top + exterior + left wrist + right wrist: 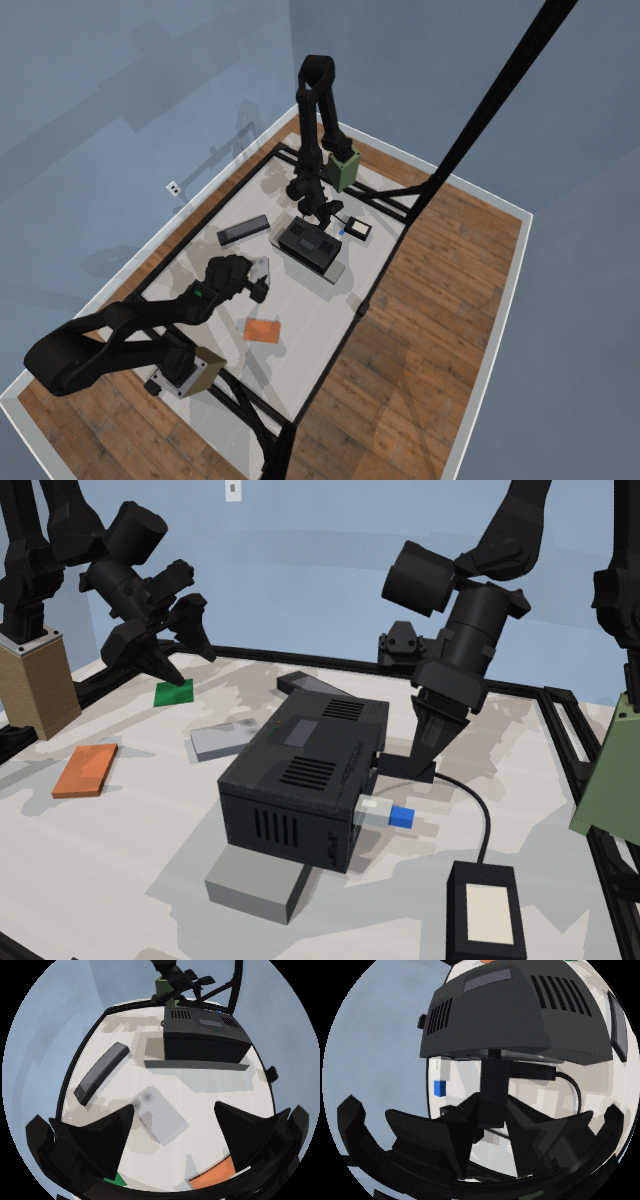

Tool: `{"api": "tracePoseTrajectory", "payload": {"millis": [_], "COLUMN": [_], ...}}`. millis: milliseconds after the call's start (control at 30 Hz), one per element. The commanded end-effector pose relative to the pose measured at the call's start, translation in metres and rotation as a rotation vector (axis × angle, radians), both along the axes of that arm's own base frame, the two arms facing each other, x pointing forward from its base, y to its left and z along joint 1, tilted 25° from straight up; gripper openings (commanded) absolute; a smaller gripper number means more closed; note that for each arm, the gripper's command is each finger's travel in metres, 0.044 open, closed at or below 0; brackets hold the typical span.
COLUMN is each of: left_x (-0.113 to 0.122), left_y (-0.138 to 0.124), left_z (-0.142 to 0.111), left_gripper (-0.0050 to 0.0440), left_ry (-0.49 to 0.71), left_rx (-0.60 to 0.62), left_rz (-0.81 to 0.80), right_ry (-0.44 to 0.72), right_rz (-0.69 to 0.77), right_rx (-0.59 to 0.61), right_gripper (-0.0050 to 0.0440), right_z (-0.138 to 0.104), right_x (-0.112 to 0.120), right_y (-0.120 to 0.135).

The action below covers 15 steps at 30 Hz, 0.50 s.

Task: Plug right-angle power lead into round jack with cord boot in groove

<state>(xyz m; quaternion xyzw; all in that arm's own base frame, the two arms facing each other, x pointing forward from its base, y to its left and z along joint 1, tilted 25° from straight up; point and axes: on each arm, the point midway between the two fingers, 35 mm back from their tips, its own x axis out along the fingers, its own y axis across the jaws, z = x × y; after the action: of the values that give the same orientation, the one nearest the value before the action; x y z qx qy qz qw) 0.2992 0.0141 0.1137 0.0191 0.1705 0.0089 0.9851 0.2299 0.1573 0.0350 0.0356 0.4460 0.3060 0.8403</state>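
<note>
The black appliance point(309, 244) point(305, 753) point(207, 1045) point(520, 1020) sits on a grey base. My right gripper point(491, 1097) point(415, 772) is shut on the black right-angle plug point(494, 1080) point(392, 766) behind it. The plug's barrel points at the appliance's back and its tip reaches it; a short length of barrel shows between. The jack and groove are hidden. The cord boot point(532, 1071) sticks out sideways, and the slack cord point(486, 815) point(578, 1094) curves to the power brick point(457, 908) point(366, 233). My left gripper point(175, 1108) point(198, 670) is open and empty in the air.
A pale connector with a blue end point(402, 816) point(440, 1088) sticks out of the appliance's back beside the plug. A dark bar point(242, 229) point(102, 1072), a pale grey block point(219, 740), an orange block point(262, 330) point(85, 769) and a green piece point(174, 693) lie around the table.
</note>
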Motion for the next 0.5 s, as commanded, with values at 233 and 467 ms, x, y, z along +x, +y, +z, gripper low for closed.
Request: {"api": "tracePoseTrajectory", "payload": {"millis": [233,467], "left_x": [0.0,0.0], "left_y": [-0.0005,-0.0005], "left_z": [0.0,0.0], "left_gripper": [0.04,0.04], "left_ry": [-0.001,-0.001], "left_rx": [-0.003,-0.003], "left_rz": [-0.002,-0.002], "right_ry": [0.0,0.0], "right_rz": [0.007,0.007], "right_rx": [0.003,0.003], "right_gripper": [0.0,0.0], "right_z": [0.002,0.0026], "right_x": [0.0033,0.0046], "right_y": [0.0023,0.0028]}}
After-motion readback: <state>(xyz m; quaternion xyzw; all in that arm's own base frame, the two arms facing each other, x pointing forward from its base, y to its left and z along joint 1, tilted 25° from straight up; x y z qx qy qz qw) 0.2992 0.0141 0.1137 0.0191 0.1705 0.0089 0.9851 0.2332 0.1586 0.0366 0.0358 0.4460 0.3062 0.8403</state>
